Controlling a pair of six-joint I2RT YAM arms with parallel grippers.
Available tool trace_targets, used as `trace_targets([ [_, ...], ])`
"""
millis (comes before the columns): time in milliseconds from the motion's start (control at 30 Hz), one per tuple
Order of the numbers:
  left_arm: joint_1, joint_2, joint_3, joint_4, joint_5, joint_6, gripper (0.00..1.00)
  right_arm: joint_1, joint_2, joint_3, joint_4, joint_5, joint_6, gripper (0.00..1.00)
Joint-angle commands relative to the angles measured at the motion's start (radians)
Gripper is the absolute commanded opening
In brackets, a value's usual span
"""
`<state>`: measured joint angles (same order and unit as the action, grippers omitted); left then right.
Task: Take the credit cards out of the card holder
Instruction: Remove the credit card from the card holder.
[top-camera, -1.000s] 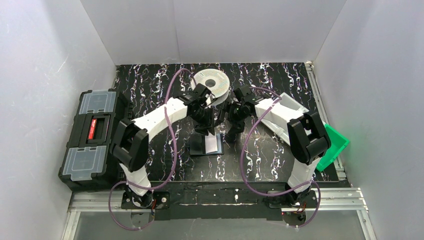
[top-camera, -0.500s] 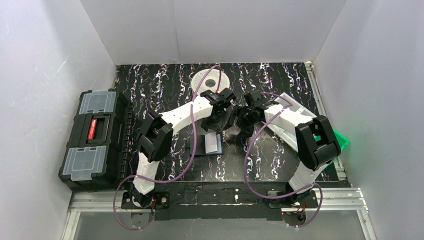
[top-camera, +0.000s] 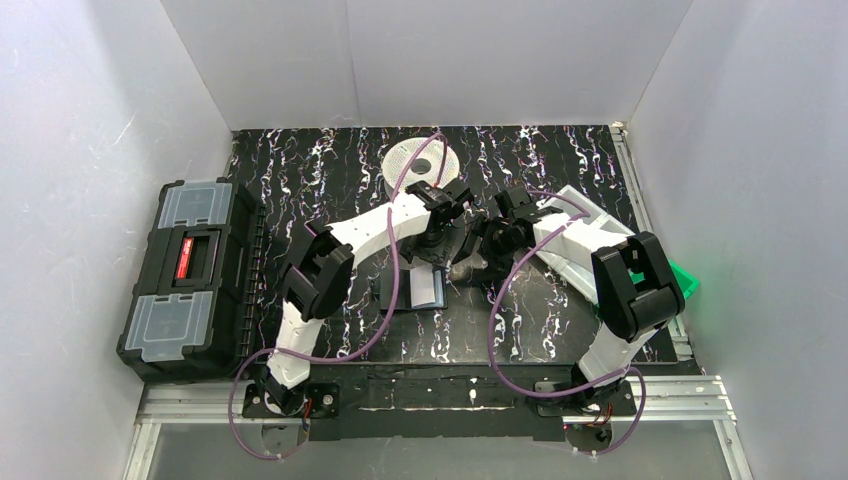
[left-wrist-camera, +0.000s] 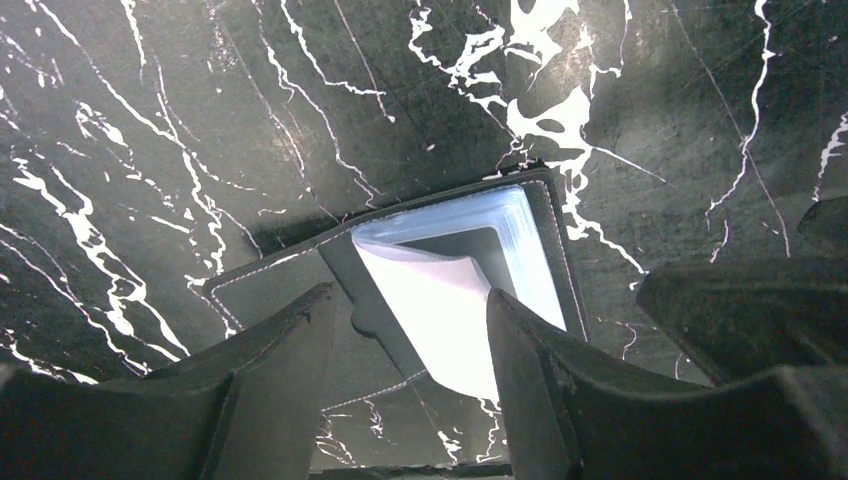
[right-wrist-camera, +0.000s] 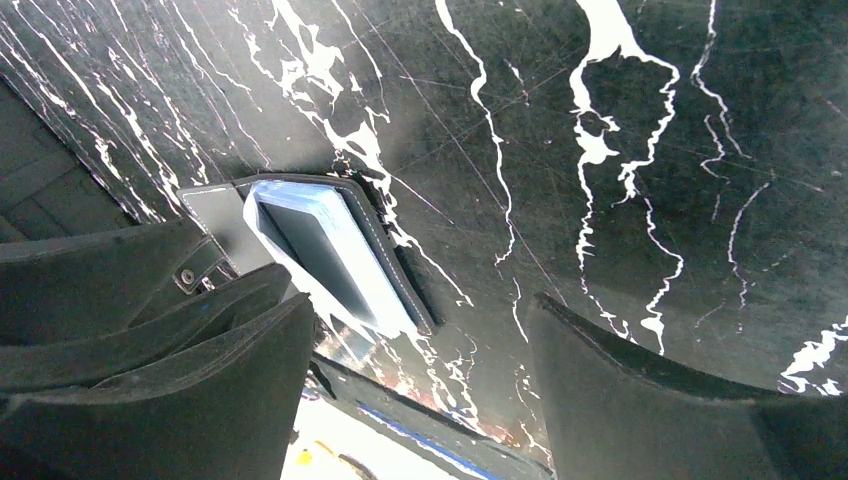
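Left wrist view: released left end effector straddles the open card holder, so extraction looks about to start; next, pinch the raised pale leaf squarely.

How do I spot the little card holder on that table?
Look at the black marbled table, near its middle. The card holder is the small flat black case lying open there, pale blue inside, far smaller than the big toolbox at the left.
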<state>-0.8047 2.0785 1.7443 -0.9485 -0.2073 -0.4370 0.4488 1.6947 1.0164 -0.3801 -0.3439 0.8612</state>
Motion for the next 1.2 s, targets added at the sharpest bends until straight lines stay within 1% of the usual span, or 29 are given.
trace_targets([
  [0, -0.007, 0.017, 0.031, -0.014, -0.006, 0.009, 0.56, -0.002, -0.032, -0.017, 0.039, -0.015, 0.003, 0.84],
  [400, -0.006, 0.015, 0.008, -0.027, -0.078, -0.008, 0.55, 0.004, -0.027, -0.015, 0.040, -0.027, -0.001, 0.84],
  [600, 0.008, -0.008, -0.037, -0.016, -0.085, -0.007, 0.51, 0.032, -0.012, 0.011, 0.028, -0.021, -0.009, 0.84],
  [767, 0.024, -0.060, -0.082, 0.002, -0.072, -0.008, 0.51, 0.058, -0.001, 0.035, 0.039, -0.033, -0.005, 0.84],
  [867, 0.025, -0.093, -0.082, 0.020, -0.036, -0.003, 0.52, 0.062, 0.008, 0.051, 0.031, -0.033, -0.004, 0.84],
  [1000, 0.023, -0.086, -0.050, 0.028, 0.007, -0.005, 0.56, 0.052, -0.005, 0.032, 0.025, -0.013, 0.003, 0.84],
  [1167, 0.007, -0.048, -0.009, 0.025, 0.011, 0.001, 0.70, 0.019, -0.037, -0.009, 0.029, -0.006, 0.001, 0.84],
])
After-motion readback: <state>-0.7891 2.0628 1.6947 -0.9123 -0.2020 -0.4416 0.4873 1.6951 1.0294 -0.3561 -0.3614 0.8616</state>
